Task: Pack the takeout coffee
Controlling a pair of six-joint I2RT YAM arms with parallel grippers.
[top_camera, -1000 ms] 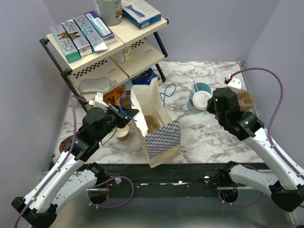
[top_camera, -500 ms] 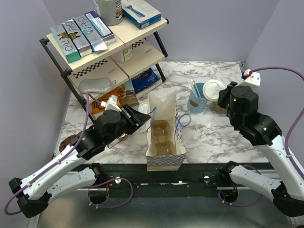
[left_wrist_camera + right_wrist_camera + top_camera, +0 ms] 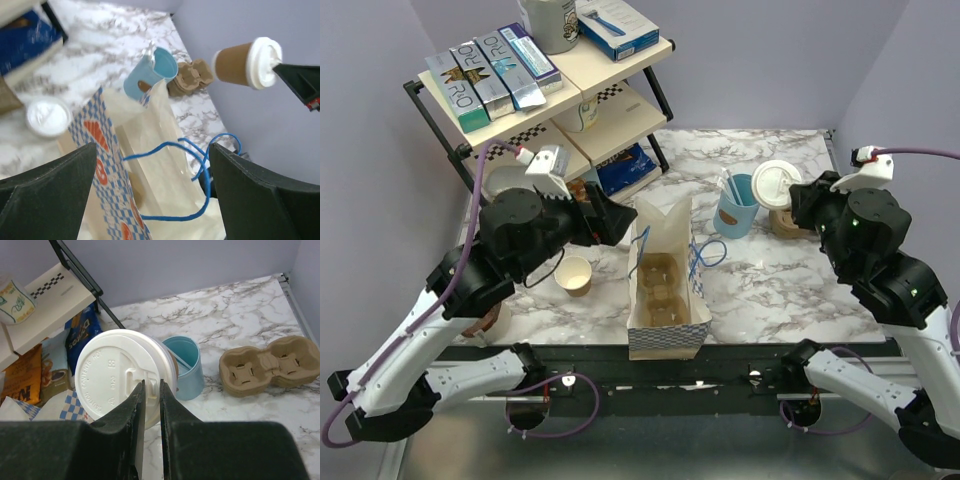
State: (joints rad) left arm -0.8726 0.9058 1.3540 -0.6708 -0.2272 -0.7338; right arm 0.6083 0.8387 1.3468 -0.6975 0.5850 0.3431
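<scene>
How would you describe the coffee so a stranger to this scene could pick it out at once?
Look at the right side of the marble table, where a blue cup stands beside a cardboard carrier. Above them the right gripper holds the coffee off the table. It is the only tan cup with a white lid; the tan cup left of the bag has none.
</scene>
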